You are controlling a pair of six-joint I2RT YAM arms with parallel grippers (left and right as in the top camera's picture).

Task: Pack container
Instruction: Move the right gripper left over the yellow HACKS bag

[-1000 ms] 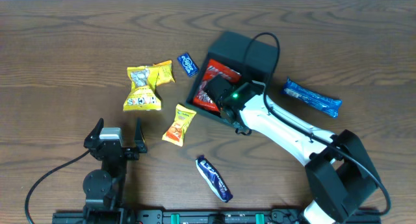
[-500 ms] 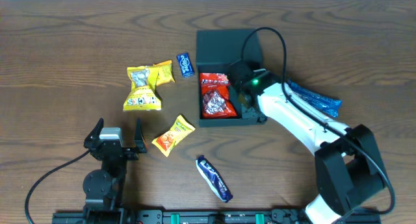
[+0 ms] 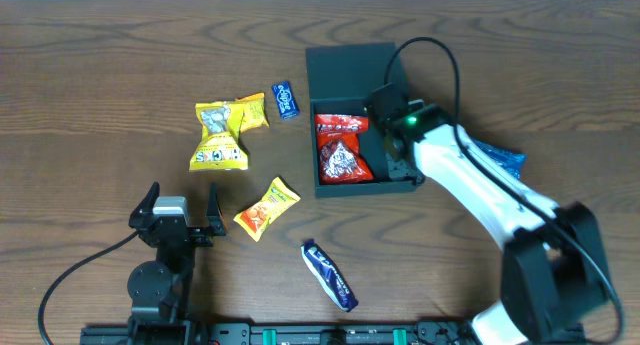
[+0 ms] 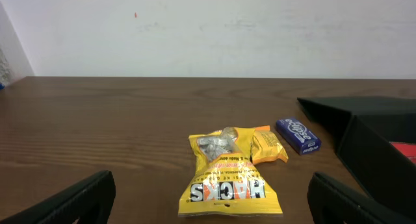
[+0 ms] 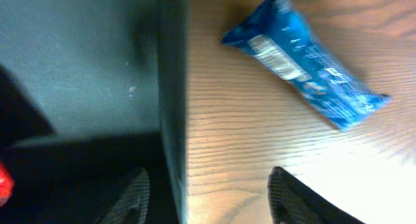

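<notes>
The dark teal-green, matte, square shallow container [image 3: 345, 70] sits right of centre on the brown wood-grain worktop [image 3: 100, 75]. Its hinged flat lid is laid back on the far side, so the tray is open to access from above. Red foil snack packets [image 3: 340, 150] lie inside against the left wall, leaving the right half free, evidently for further items. The right gripper [image 5: 209, 185] hangs over the container's right wall with its jaws apart, one finger over the tray and the other over the worktop, clamped on nothing (whether either finger touches the wall cannot be told). Near it lies a bright blue crinkled snack bar [image 5: 305, 68], judged the likely next pick. The left gripper [image 3: 182, 197] is parked at the near-left, jaws wide apart and empty, well clear of the yellow printed packet [image 4: 227, 178], the small dark blue bar [image 4: 297, 134] and the orange-yellow packet [image 3: 267, 207], all as yet unpacked.
</notes>
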